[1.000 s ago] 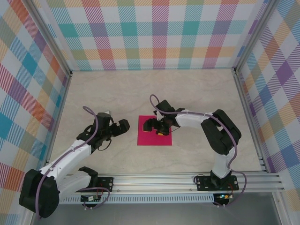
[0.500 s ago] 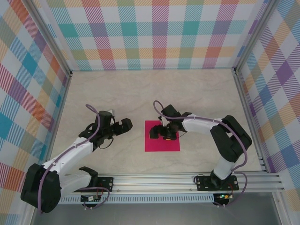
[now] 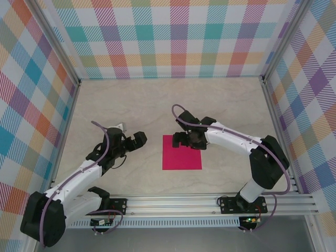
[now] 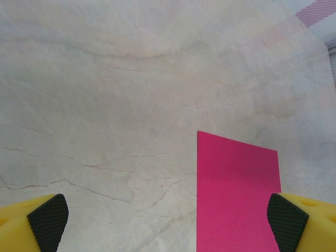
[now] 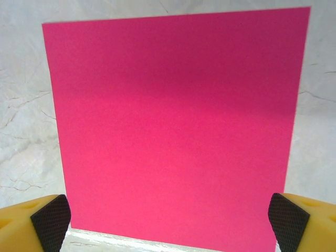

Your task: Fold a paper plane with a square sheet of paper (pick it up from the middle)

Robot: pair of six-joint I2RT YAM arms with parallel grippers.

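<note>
The square sheet of paper (image 3: 181,155) is magenta-pink and lies flat and uncreased on the marble table, a plain square and no paper plane. My right gripper (image 3: 185,140) hovers over the sheet's far edge, open wide. In the right wrist view the sheet (image 5: 173,121) spreads out ahead of the right gripper (image 5: 168,223), whose yellow fingertips (image 5: 50,220) stand far apart with nothing between them. My left gripper (image 3: 138,140) is open, a short way left of the sheet and apart from it. The left wrist view has the sheet (image 4: 236,194) at the lower right, by the right fingertip of the left gripper (image 4: 168,223).
Checked walls (image 3: 173,37) close the table (image 3: 131,105) in on the left, back and right. An aluminium rail (image 3: 210,202) with both arm bases runs along the near edge. Bare marble lies beyond and to both sides of the sheet.
The sheet slid right and slightly nearer under the right gripper, then stayed put. The right gripper pulled back to the sheet's far edge and opened fully. The left arm shifted only slightly.
</note>
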